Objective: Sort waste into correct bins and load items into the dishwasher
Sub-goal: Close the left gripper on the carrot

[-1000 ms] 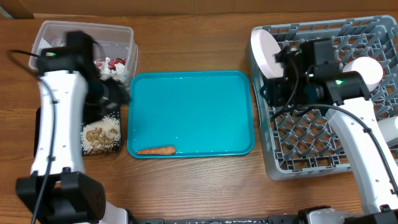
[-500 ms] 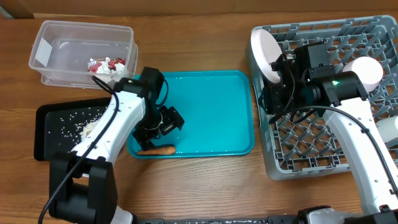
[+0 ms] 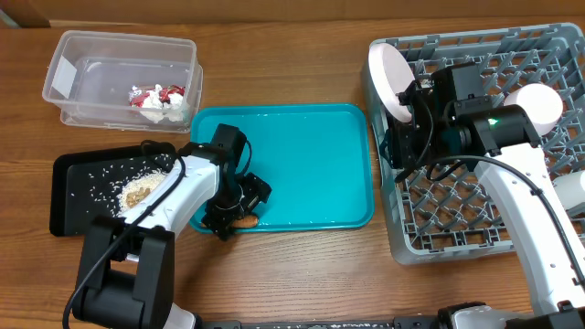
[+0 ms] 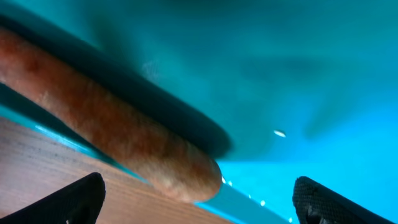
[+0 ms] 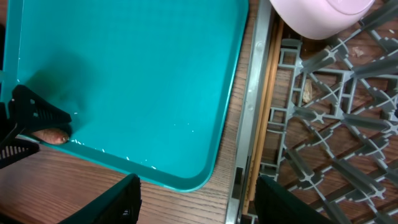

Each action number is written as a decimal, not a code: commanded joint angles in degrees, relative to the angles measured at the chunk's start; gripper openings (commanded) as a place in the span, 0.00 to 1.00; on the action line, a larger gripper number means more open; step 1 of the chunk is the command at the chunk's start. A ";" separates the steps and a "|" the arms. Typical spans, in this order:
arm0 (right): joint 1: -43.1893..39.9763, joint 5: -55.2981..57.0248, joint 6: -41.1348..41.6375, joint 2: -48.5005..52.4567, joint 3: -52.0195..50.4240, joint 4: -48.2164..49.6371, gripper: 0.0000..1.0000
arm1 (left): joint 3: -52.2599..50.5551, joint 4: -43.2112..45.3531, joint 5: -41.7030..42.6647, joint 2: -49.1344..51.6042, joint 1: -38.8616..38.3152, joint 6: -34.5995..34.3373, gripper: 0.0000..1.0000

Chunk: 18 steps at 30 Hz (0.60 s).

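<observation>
Looking at the left hand (image 4: 199,202) first: it's spread really wide and has hold of nothing. The one carrot (image 4: 112,146) lies right below it, between the two fingertips (image 4: 81,199), and as far as I can tell it touches neither. The carrot sits just inside the near rim of the teal tray (image 3: 302,155), with the wooden table (image 4: 43,174) showing right past that rim.

Just off that hand's left side is the one black tray (image 3: 66,206), with a single heap of nut scraps (image 3: 142,190) and loose rice (image 3: 96,178) scattered in it. Farther out from the hand, past the black tray, is the one clear tub (image 3: 110,68). It has one red-and-white wrapper (image 3: 155,93) and one wad of white paper (image 3: 171,108) in the corner nearest the hand.

The right hand (image 5: 202,202) is partly open with nothing between the fingers, hanging over the gap where the teal tray meets the grey rack (image 3: 430,219). Right under it, just inside the rack wall, lie the chopsticks (image 5: 264,124), looks like two side by side.

Beyond that hand I count three white things in the rack. One plate (image 3: 388,73) stands on edge just beside the hand, one rounded bowl or cup (image 3: 541,105) sits further off, and one white piece (image 3: 571,187) at the frame edge is cut off, so I can't tell what it is.
</observation>
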 commanded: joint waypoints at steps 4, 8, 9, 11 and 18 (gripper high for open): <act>-0.11 -0.04 -0.02 -0.04 0.50 -0.13 0.61 | -2.08 4.33 -4.50 -0.33 -0.35 -1.86 0.99; -0.11 -0.04 -0.02 -0.04 0.50 -0.13 0.61 | -2.08 4.83 1.55 -0.33 -0.33 -1.79 0.98; -0.11 -0.02 -0.02 -0.04 0.50 -0.13 0.61 | -2.03 4.02 3.15 -0.35 -0.31 -1.77 0.98; -0.11 -0.02 -0.04 -0.04 0.50 -0.13 0.61 | -1.57 1.55 5.38 -0.37 -0.26 -1.62 0.96; -0.11 -0.02 -0.04 -0.04 0.50 -0.11 0.61 | 2.99 -2.60 5.20 -0.94 -0.26 1.46 0.96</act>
